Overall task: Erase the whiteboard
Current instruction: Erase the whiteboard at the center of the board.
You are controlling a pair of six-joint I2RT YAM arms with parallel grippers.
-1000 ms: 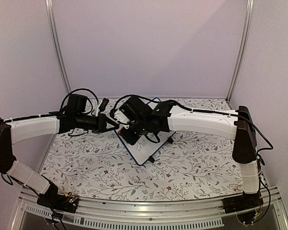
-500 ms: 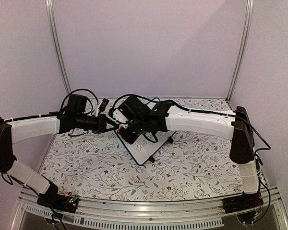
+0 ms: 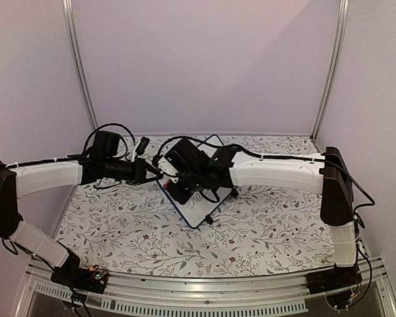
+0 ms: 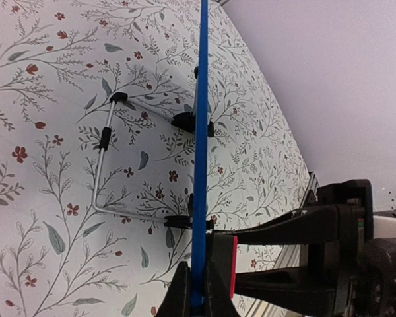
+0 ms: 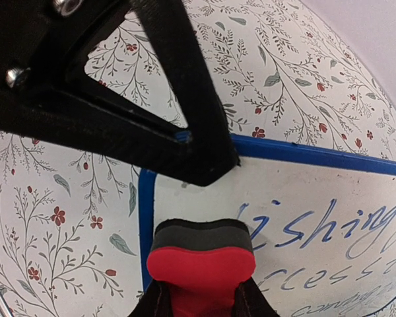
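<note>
The whiteboard point(image 3: 199, 209) stands tilted at the table's middle, white with a dark-blue frame. Blue handwriting point(image 5: 317, 221) covers its face point(image 5: 204, 191). My left gripper point(image 3: 160, 173) is shut on the board's blue frame, seen edge-on in the left wrist view point(image 4: 200, 165), with the fingertips point(image 4: 193, 290) pinching it. My right gripper point(image 3: 185, 187) is shut on a red eraser block point(image 5: 201, 267) with a dark felt face. The felt is pressed on the board near its left corner, just below the left gripper's black finger point(image 5: 152, 112). The eraser's red edge also shows in the left wrist view point(image 4: 233, 264).
A wire stand point(image 4: 102, 165) with black feet point(image 4: 185, 121) props the board from behind. The floral tablecloth point(image 3: 264, 224) covers the table. Metal posts point(image 3: 79, 66) and walls close in the back and sides. Cables loop above the left wrist point(image 3: 112, 129).
My right gripper with the eraser has slid a little down the board, covering more of the writing. The left arm and board have not moved.
</note>
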